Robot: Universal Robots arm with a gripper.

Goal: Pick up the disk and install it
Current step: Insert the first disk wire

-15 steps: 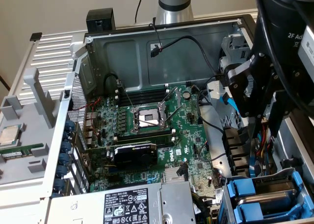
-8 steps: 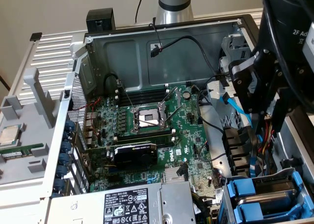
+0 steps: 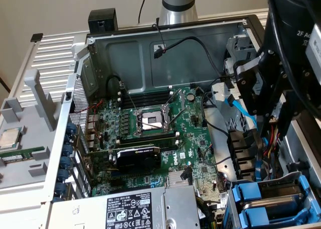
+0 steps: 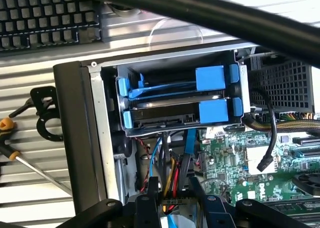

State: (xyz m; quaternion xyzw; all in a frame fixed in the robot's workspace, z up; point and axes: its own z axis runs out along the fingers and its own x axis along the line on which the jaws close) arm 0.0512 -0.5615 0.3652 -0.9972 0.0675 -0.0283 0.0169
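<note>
Your disk (image 4: 165, 108) sits in the lower slot of the blue-railed drive cage (image 4: 107, 113), seemingly flush with the cage mouth. The gripper (image 4: 171, 197) hangs clear of it above the cables (image 4: 167, 170), fingers partly apart and holding nothing. The motherboard (image 4: 235, 168) reads DELL.

The disk (image 4: 167, 112), a flat silver-topped drive framed by a blue plastic carrier, sits level inside one bay of the drive cage (image 4: 111, 95), beside another blue carrier.
</note>
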